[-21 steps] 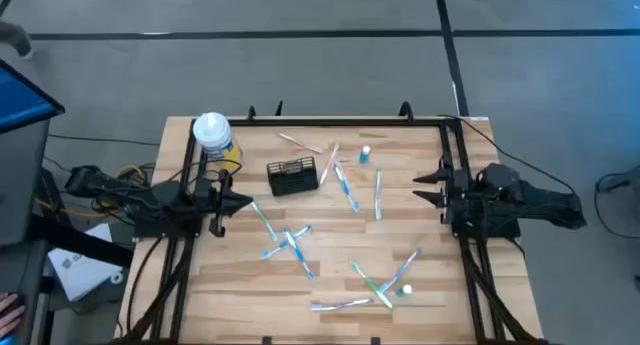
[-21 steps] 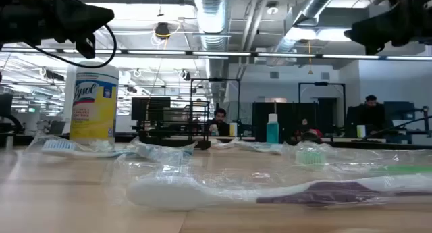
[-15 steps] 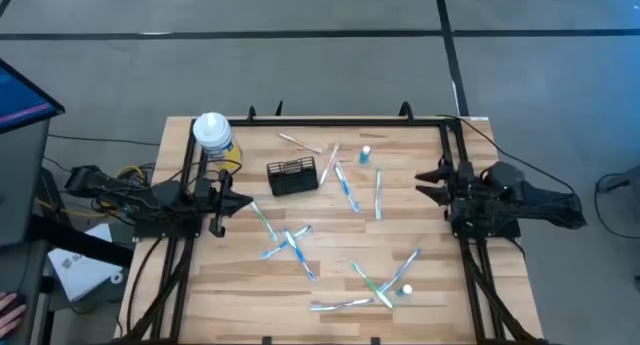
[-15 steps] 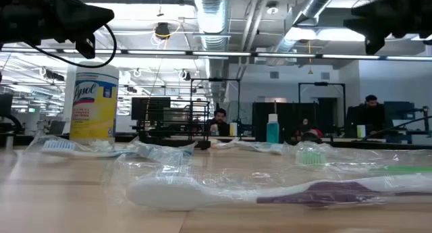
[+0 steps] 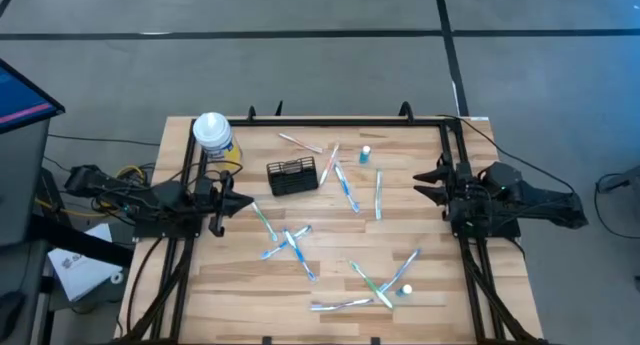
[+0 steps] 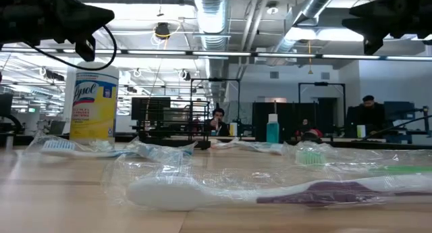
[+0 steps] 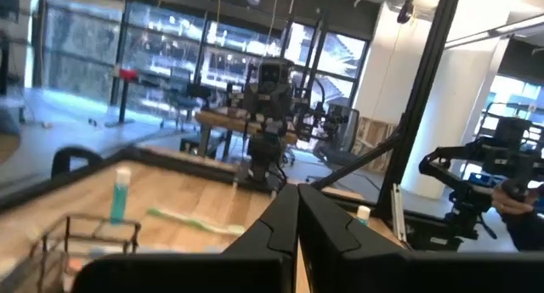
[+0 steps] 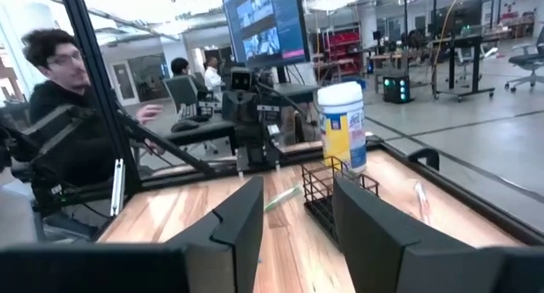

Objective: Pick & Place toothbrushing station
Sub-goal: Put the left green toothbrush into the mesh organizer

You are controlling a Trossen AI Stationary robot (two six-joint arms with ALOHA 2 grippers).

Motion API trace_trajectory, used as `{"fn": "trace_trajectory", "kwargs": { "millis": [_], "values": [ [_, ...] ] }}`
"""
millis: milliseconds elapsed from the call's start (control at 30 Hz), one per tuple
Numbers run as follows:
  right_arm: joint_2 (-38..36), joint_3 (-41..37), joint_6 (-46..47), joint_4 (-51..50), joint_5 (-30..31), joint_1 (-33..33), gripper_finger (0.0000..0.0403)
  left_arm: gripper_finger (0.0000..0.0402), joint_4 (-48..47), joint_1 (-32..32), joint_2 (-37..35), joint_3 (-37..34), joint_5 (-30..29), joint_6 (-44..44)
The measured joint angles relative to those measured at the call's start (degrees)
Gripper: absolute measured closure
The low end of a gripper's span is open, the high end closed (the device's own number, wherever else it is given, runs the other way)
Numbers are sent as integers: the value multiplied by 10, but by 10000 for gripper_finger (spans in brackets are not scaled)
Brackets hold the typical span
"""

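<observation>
The toothbrushing station is a small black wire-mesh caddy (image 5: 292, 175). It stands on its base on the wooden table (image 5: 420, 305), left of centre toward the far edge, and also shows in the right wrist view (image 8: 340, 194). My left gripper (image 5: 243, 200) hovers shut near the table's left edge, just left of and nearer than the caddy (image 7: 81, 235). My right gripper (image 5: 420, 183) hovers open at the right edge, pointing across the table at the caddy, with nothing between its fingers (image 8: 242, 221).
A yellow canister with a white lid (image 5: 213, 133) stands at the far left corner, close behind the caddy. Several wrapped toothbrushes (image 5: 290, 240) lie scattered over the middle and near part of the table. A small teal bottle (image 5: 365, 155) stands right of the caddy. People sit beyond the table.
My right gripper has shifted slightly at the table's right edge, staying above the table. Nothing on the table has moved.
</observation>
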Motion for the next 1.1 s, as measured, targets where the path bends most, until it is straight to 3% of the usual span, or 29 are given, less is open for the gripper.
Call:
{"fn": "trace_trajectory", "kwargs": {
  "millis": [100, 300, 533, 800, 967, 1100],
  "values": [
    [11, 0, 0, 5, 0, 0, 270, 401, -11, 0, 36, 16, 0, -30],
    [45, 0, 0, 2, 0, 0, 270, 401, -133, 0, 171, 94, 6, -50],
    [83, 0, 0, 10, 0, 0, 271, 401, -231, 0, 356, 226, 100, -55],
    [97, 0, 0, 18, 0, 0, 271, 401, -548, -3, 520, 437, 128, -2],
    [96, 0, 0, 18, 0, 0, 272, 401, -629, -25, 576, 493, 128, 88],
    [96, 0, 0, 19, 0, 0, 272, 401, -629, -40, 615, 499, 93, 143]
  ]
}}
